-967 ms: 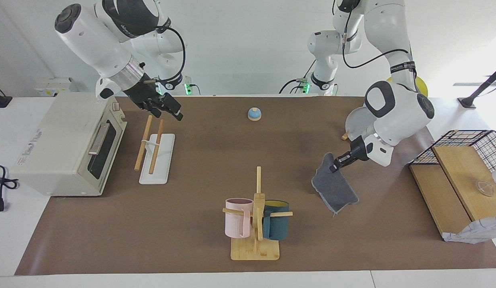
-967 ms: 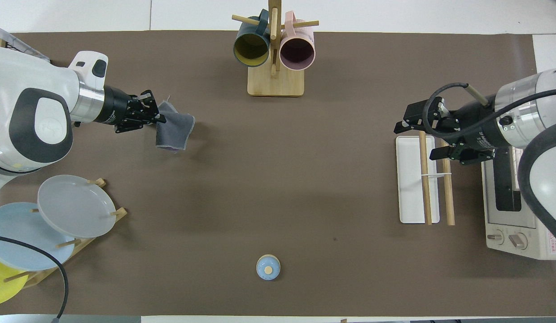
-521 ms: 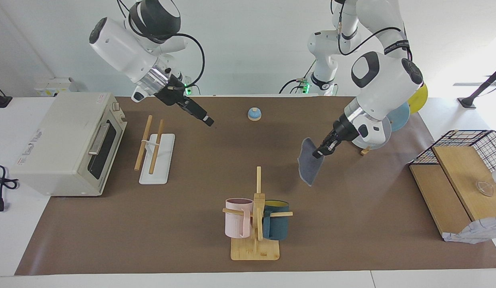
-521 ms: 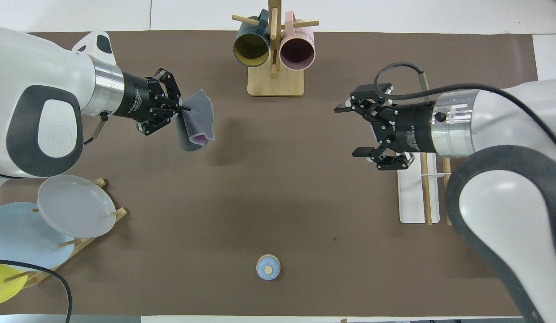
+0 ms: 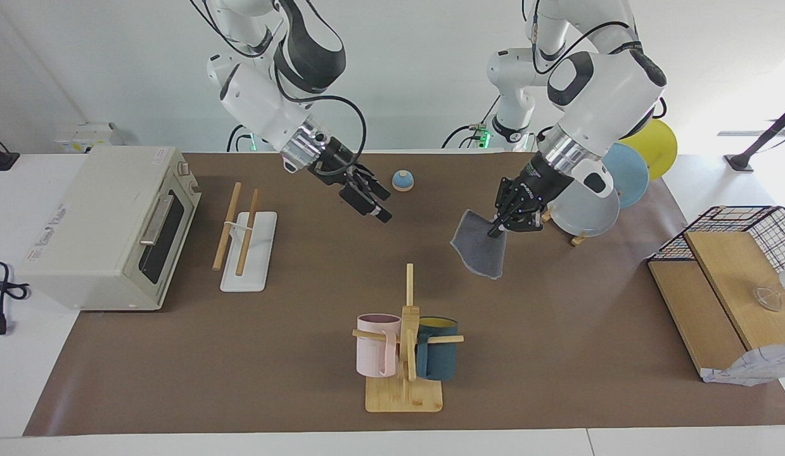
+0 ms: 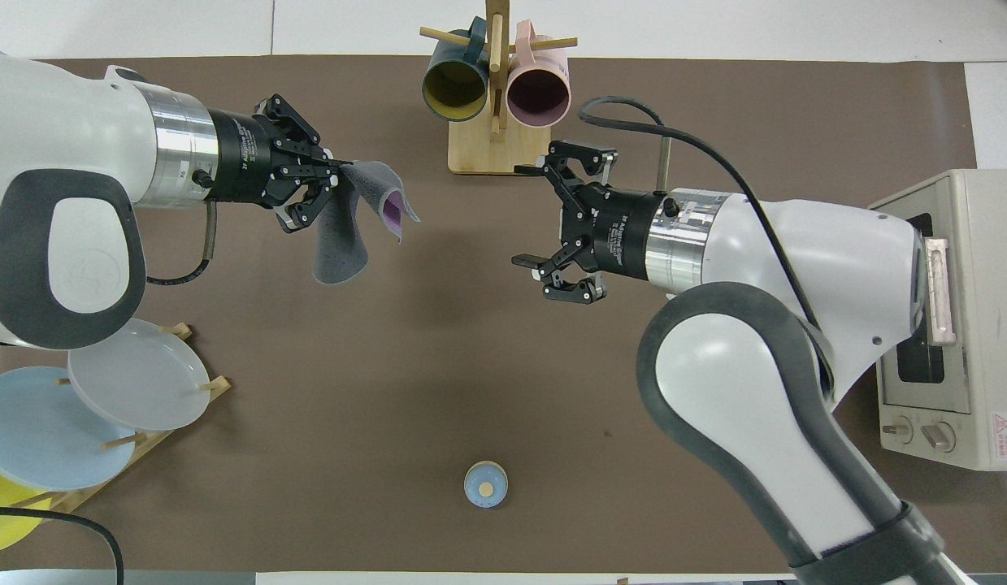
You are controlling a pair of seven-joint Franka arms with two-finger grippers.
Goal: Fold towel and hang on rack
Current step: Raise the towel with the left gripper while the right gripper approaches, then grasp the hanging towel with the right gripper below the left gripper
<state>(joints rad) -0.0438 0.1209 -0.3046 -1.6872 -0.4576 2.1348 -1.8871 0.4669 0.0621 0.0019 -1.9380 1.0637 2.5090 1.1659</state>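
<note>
The left gripper [image 5: 497,230] is holding the towel [image 5: 478,251] clamped by one corner in the air near the mug stand [image 5: 405,354], while the right gripper [image 5: 372,204], fingers spread, is hanging nearby, likely poised to take a free corner for folding.

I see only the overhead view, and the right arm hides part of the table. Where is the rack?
Observer: The rack stands beside the oven, toward the right arm's end. Nothing hangs on it.
Operator: Does the towel touch the table?
Observer: It appears not. In the facing view the towel hangs from the shut left gripper, its lower edge above the table.
Operator: Is the right gripper down on the table?
Observer: No. The open right gripper is raised and touches nothing.
</note>
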